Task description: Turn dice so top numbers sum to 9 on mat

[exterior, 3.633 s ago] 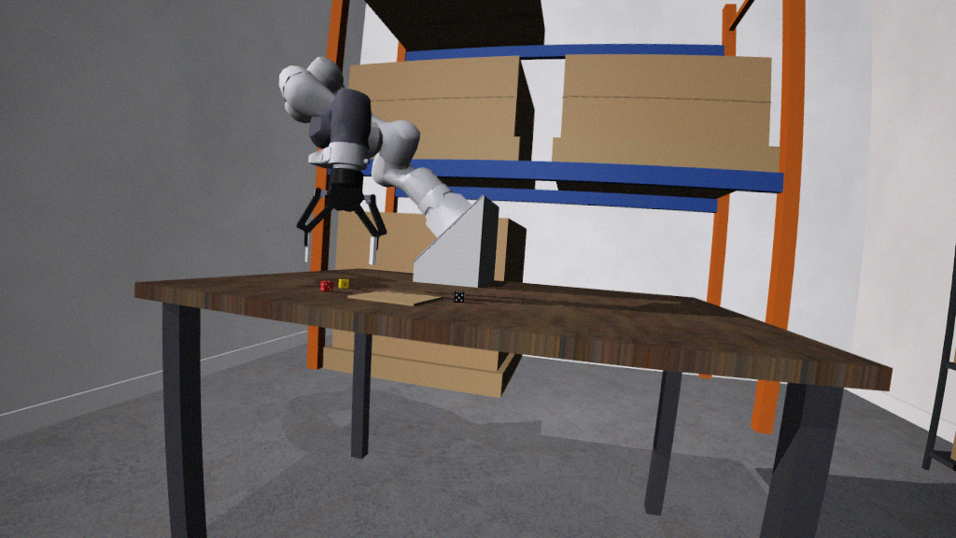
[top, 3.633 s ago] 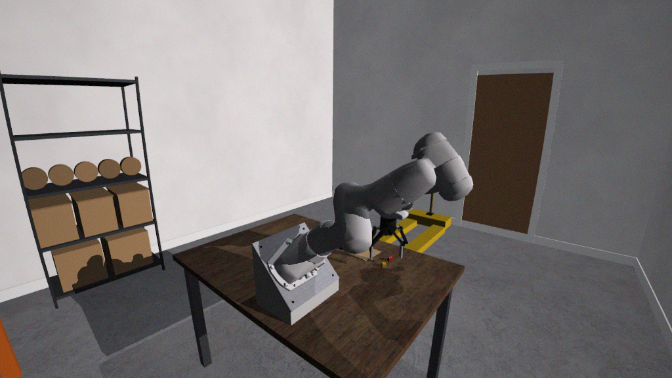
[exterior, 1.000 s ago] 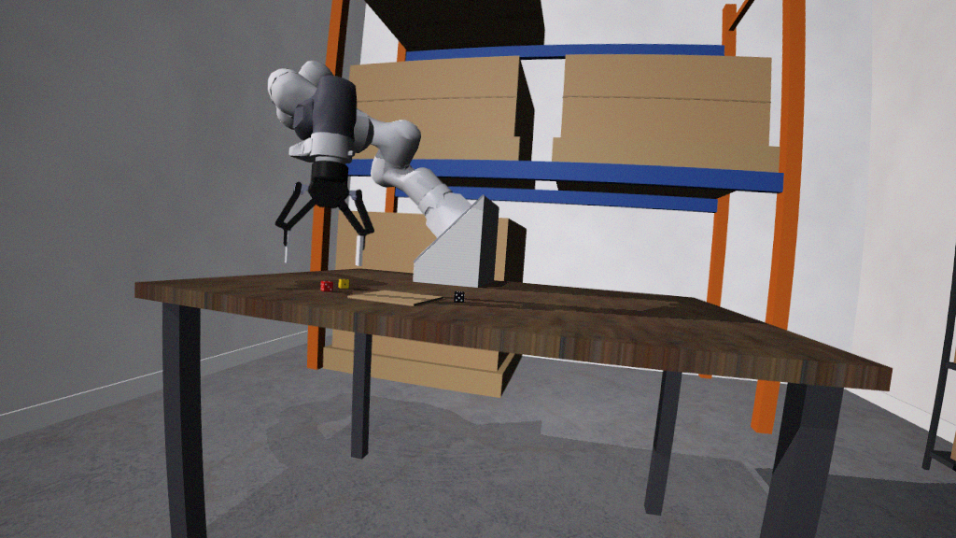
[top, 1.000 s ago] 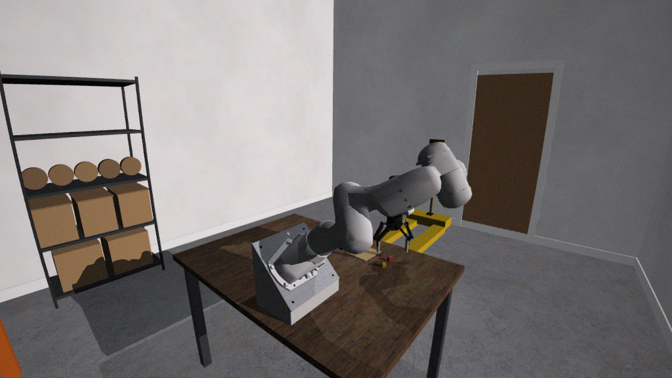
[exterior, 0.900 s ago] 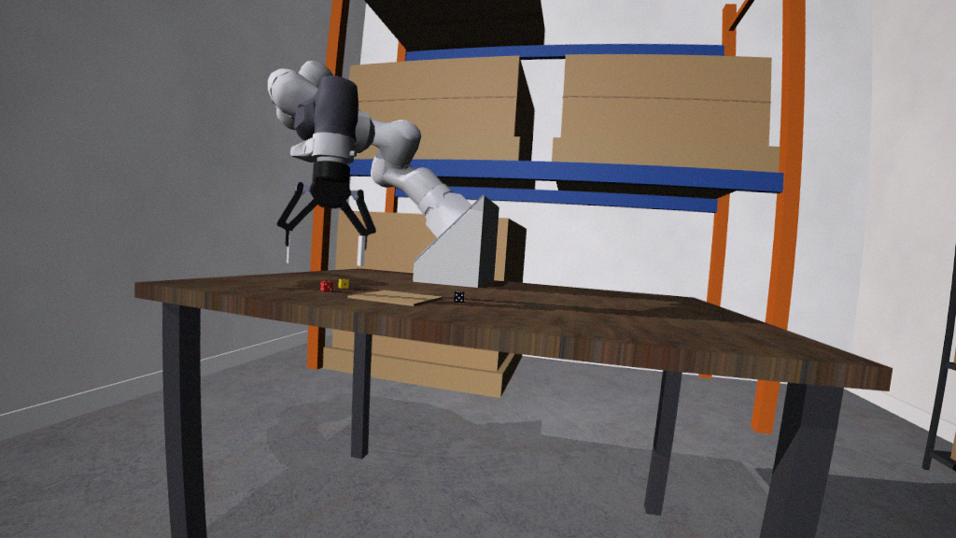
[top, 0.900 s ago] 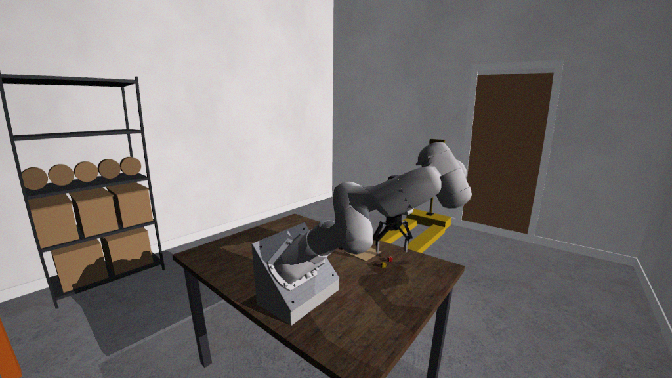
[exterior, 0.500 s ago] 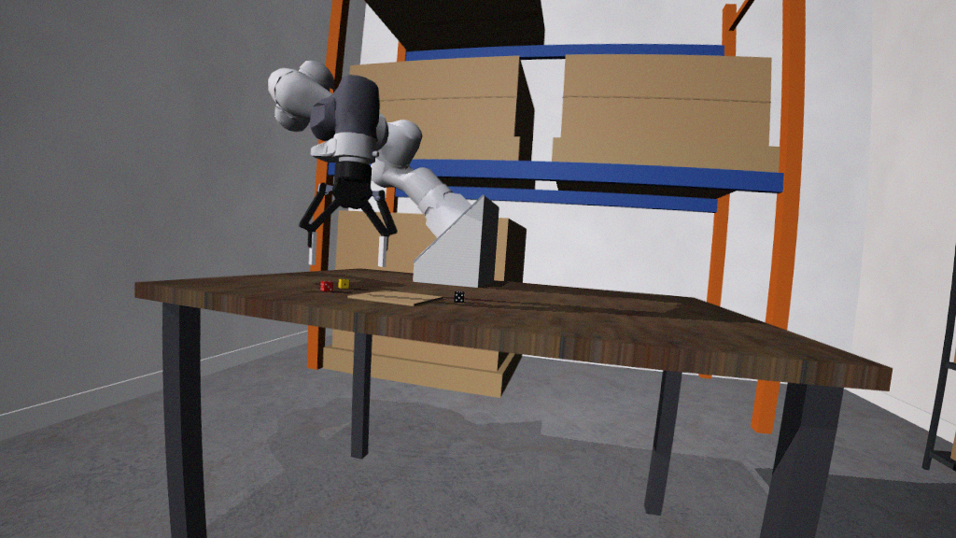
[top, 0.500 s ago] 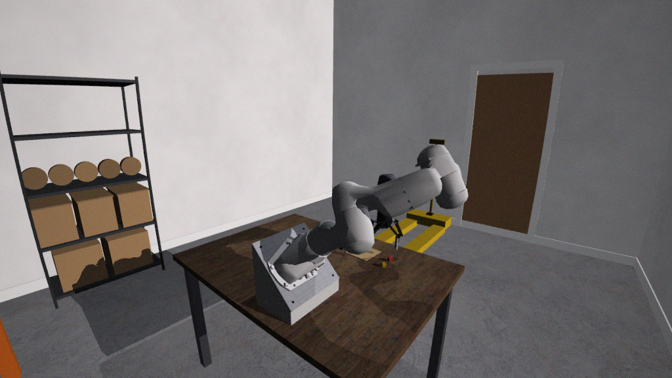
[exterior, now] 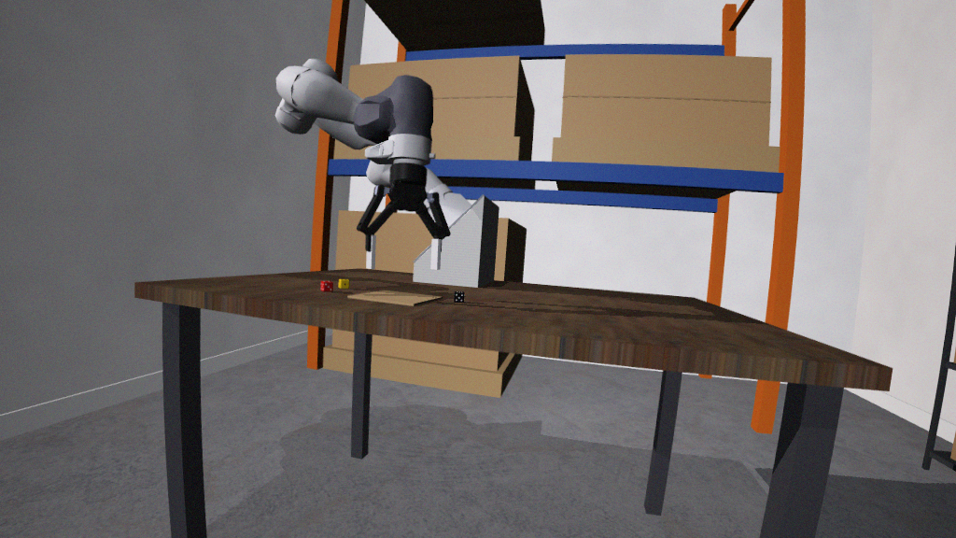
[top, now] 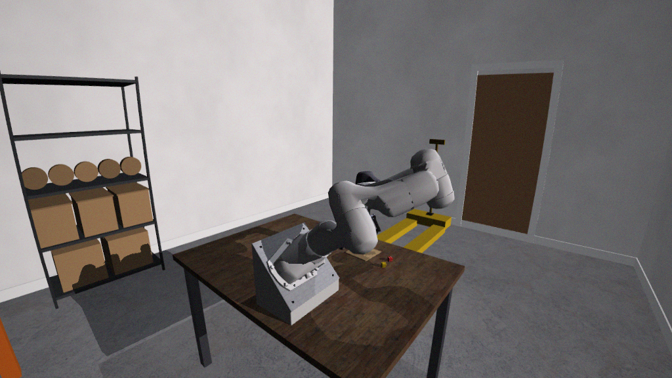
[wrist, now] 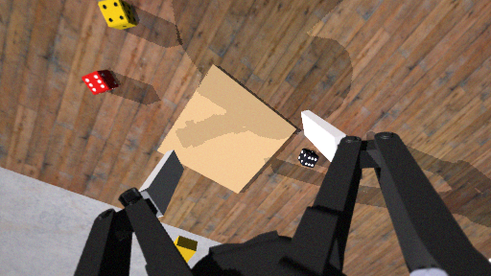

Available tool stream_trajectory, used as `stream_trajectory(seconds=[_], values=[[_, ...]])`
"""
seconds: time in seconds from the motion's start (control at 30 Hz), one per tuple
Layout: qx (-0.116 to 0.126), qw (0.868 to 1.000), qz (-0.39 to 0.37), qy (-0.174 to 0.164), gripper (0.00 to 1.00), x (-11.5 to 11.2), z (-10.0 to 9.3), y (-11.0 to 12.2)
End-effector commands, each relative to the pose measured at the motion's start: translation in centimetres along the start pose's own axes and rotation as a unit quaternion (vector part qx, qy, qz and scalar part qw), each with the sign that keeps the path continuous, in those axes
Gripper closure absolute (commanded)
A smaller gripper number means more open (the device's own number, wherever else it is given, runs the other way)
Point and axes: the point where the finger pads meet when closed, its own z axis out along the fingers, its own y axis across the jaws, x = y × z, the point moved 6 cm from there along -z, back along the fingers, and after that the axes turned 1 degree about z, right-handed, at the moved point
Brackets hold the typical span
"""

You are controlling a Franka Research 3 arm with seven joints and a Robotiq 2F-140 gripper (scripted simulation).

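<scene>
Smooth grey-white arm point(top: 403, 188), black-linked gripper point(exterior: 400, 246), white fingertips.

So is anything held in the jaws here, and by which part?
Nothing is held: the gripper hangs open above the mat, with all three dice on the table.

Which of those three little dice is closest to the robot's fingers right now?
The black die. It lies just off the tan mat's edge, beside one open finger; the red die and yellow die sit far across the mat.
</scene>
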Motion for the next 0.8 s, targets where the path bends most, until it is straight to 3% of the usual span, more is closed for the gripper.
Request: stream_trajectory(seconds=[0.0, 0.37, 0.77], values=[[0.009, 0.999, 0.045, 0.009, 0.00, -1.1, 0.3, 1.1], [0.009, 0.999, 0.045, 0.009, 0.00, -5.6, 0.5, 6.7], [0.009, 0.999, 0.045, 0.009, 0.00, -6.9, 0.5, 8.3]])
